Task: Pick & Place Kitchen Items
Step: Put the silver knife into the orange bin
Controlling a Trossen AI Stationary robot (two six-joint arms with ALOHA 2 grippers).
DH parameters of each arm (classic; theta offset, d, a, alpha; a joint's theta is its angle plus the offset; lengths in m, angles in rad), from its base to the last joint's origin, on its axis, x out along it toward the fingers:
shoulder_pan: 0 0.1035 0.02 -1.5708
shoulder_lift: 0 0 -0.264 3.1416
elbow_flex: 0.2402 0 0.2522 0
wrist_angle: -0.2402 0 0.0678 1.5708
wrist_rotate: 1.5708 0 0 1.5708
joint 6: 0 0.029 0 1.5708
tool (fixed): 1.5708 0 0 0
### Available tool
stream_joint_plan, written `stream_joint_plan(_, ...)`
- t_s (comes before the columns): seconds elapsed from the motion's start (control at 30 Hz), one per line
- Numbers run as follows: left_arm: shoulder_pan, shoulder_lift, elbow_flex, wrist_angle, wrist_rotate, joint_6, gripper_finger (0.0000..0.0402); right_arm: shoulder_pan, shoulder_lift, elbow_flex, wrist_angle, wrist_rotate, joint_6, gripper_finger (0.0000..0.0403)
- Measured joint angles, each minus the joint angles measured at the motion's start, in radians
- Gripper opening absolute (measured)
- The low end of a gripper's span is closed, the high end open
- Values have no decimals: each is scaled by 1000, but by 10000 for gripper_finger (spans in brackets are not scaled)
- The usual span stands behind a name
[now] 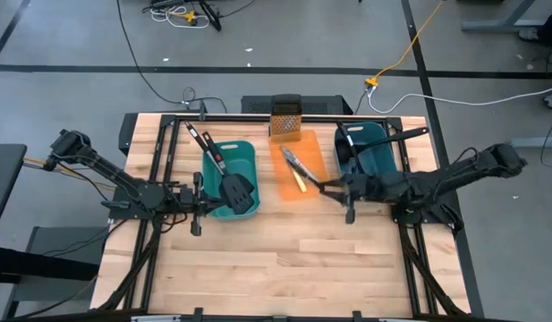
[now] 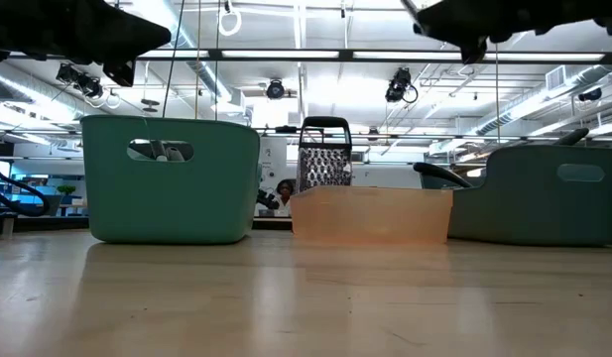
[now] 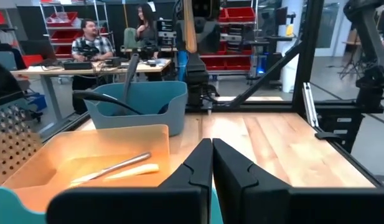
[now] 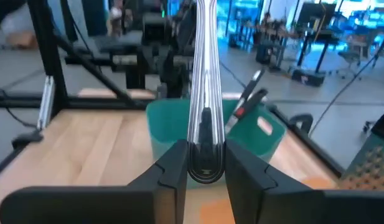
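The right tool [image 4: 205, 163] is pinching a silver table knife [image 4: 204, 93] by one end, the grooved shaft standing out straight beyond the fingers [image 4: 170, 168] — a grip at the butt that leaves the whole length free to be lowered into a container. In the high view this tool [image 1: 334, 190] hangs at about three o'clock of the shallow translucent orange tray [image 1: 298, 165], right at its edge, so my guess is the knife belongs with the cutlery already lying there: another silver table knife [image 1: 292, 161] and a small yellow-handled knife [image 1: 299, 180], side by side, which suggests the tray is the sorting spot for knives. The left tool [image 3: 210, 163] has its fingers pressed together with nothing between them; it sits over the light wooden surface [image 1: 284, 259] at roughly eight o'clock of the left teal plastic tub [image 1: 229, 152], apparently waiting. That tub holds two black slotted spatulas [image 1: 238, 190], one with a red-marked handle [image 1: 210, 149], the handles leaning over the rim at eleven o'clock — long tools stand propped because the tub is deeper than the tray. The right teal plastic tub [image 1: 369, 148] at three o'clock of the tray carries dark ladle handles [image 1: 396, 136] the same way. A brownish metal box grater [image 1: 285, 119] stands upright at twelve o'clock of the tray, not part of the sorting. People sit at desks in the room beyond.
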Motion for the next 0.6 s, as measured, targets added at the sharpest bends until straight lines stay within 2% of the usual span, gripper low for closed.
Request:
stream_joint_plan(0.17, 0, 0, 0, 12, -11, 61, 17, -67, -127, -21, -82, -54, -18, 86)
stream_joint_plan(0.37, 1, 0, 0, 12, -84, 110, 18, -117, -253, -30, -199, -105, -53, 86)
stream_joint_plan(0.6, 1, 0, 0, 9, -117, 147, 18, -176, -343, -225, -14, -177, -39, 86)
